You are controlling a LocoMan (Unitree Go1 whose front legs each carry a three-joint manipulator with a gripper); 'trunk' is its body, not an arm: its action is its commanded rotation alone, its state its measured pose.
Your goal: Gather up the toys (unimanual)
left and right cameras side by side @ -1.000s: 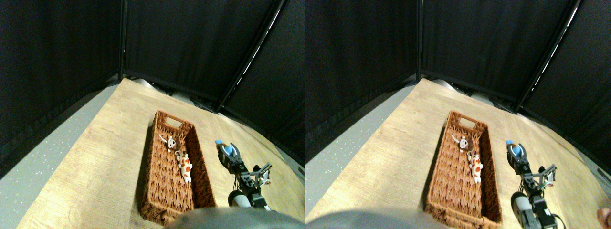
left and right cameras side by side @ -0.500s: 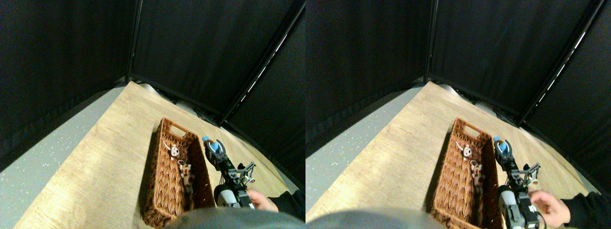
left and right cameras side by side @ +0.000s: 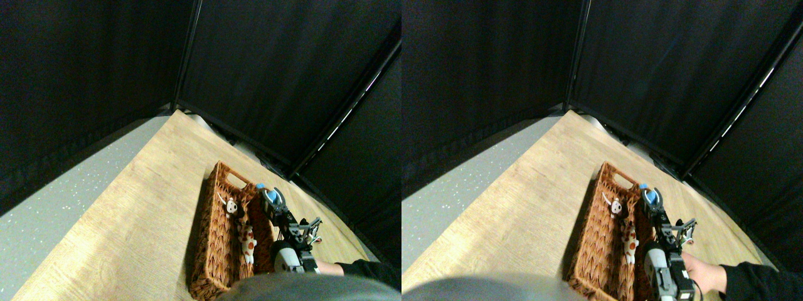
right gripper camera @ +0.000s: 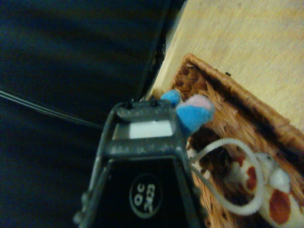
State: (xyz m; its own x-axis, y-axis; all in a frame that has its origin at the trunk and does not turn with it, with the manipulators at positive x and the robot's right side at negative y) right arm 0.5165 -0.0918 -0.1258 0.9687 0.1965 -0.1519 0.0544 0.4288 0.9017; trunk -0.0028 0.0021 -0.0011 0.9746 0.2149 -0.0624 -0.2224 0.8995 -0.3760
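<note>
The right tool [left and right cameras side by side: 272, 199] grips one fuzzy blue plush toy [left and right cameras side by side: 271, 196] over the woven wicker basket's [left and right cameras side by side: 216, 251] 3 o'clock rim; two plush toys lie inside: brown-and-white, white-and-orange [left and right cameras side by side: 247, 241].

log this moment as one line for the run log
phase: carry to drop | right claw: shut on blue toy, over wicker basket | in basket: brown-and-white toy, white-and-orange toy | person's hand near arm base

Right manipulator [left and right cameras side by side: 295, 235]: dark segmented links, a grey-white rounded motor housing; gripper [left and right cameras side by side: 271, 199] black, open-framed; person's sleeve [left and right cameras side by side: 370, 268] black.
</note>
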